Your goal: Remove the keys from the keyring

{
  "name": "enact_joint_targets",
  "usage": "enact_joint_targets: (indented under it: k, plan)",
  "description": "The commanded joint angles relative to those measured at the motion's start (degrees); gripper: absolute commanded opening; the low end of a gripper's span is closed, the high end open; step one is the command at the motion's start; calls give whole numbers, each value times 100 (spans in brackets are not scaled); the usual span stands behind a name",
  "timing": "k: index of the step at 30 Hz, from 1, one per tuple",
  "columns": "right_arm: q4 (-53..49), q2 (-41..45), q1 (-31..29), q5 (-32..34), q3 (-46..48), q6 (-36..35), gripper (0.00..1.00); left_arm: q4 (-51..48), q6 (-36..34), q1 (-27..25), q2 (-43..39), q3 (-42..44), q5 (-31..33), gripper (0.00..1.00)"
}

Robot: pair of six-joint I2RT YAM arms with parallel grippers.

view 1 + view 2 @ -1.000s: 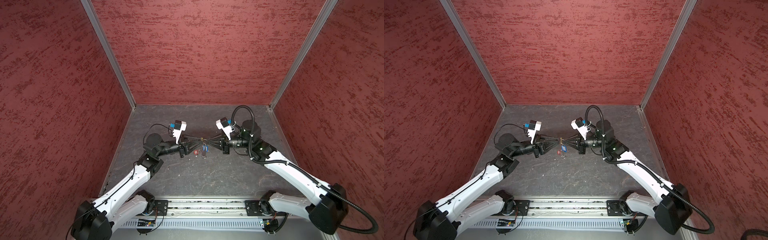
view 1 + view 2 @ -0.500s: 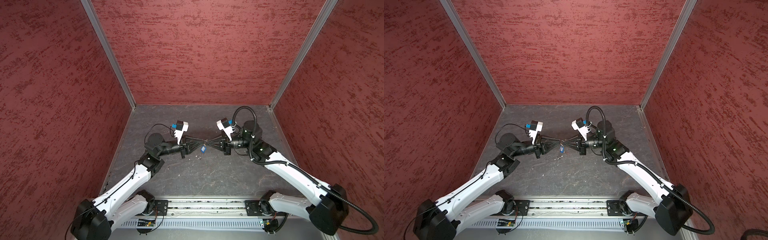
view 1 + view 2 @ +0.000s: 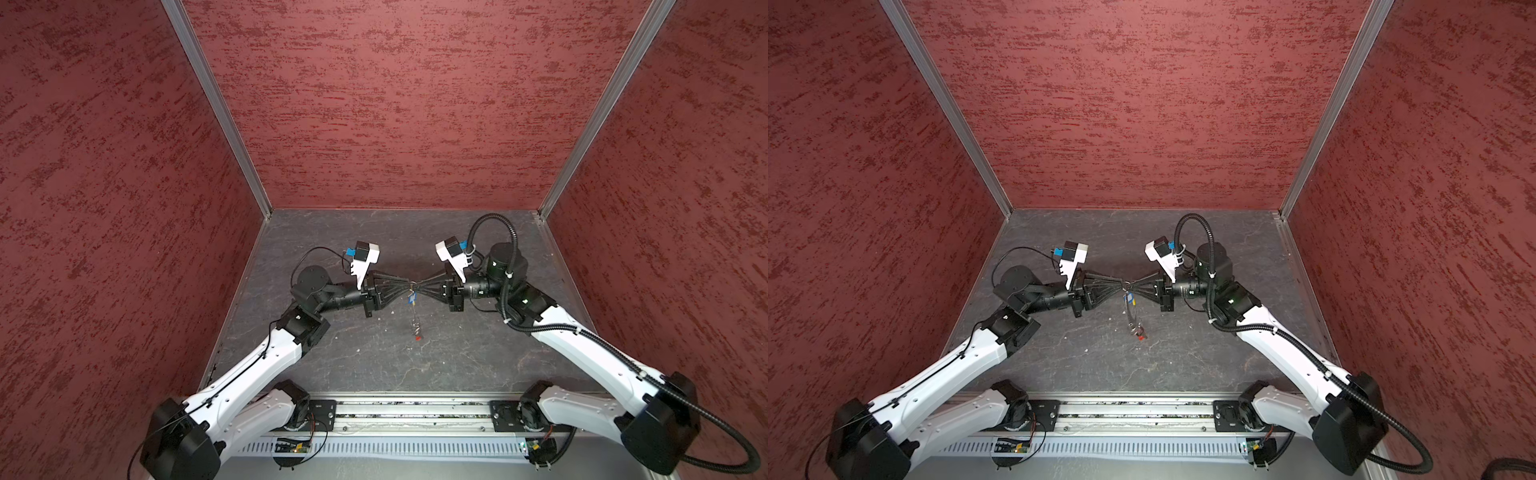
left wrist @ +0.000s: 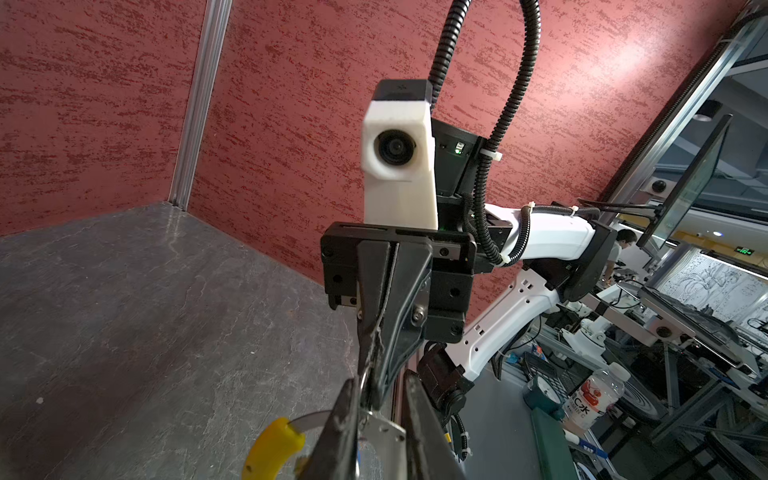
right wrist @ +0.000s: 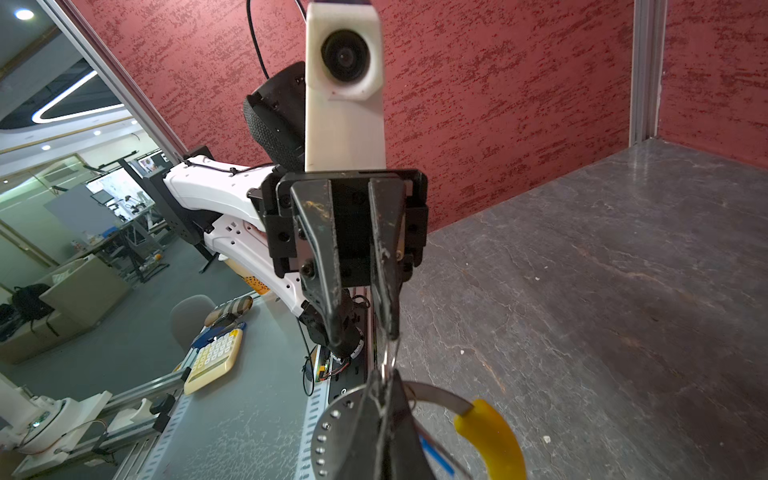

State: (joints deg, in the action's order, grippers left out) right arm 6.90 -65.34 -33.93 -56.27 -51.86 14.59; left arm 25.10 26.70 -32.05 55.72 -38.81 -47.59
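Mid-removal: the black right gripper (image 4: pixel 372 376) clamps the thin silvery wire keyring (image 5: pixel 440 397) in mid-air, while the black left gripper (image 5: pixel 363 332) stands part-open, touching a small silvery ring (image 5: pixel 388 357). The blue-tagged silvery key (image 3: pixel 412 297) hangs just beneath (red-tagged key (image 3: pixel 1141 337) lower, attachment unclear). Next, probably: pinch that ring and slide it off.

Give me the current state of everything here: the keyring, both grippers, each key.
keyring, lifted, hanging below both grippers
left gripper, slightly open at the keyring
right gripper, shut on the keyring
blue-tag key, hanging just under the grippers
red-tag key, low by the keyring's bottom end; attached or not, unclear
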Motion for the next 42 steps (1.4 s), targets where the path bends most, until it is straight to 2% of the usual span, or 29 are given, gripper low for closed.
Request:
enact_joint_targets:
  k: [1,6,11,15,26,42]
  plan:
    - [467,171,-43,-70,39,-3,0,-178,-72,-20,-10,-83,137,23]
    - [640,212,-49,-81,63,90,0,-289,-72,-19,-12,-92,321,23]
    - [415,315,-60,20,58,-25,0,-368,-103,-11,-248,-27,595,30]
    - [620,330,-65,54,124,106,0,-87,-77,-40,-300,57,397,33]
    - [1241,215,-131,55,159,425,0,176,30,-143,-212,101,93,22]
    - [1492,59,-206,156,192,568,0,590,160,-214,-129,93,31,4]
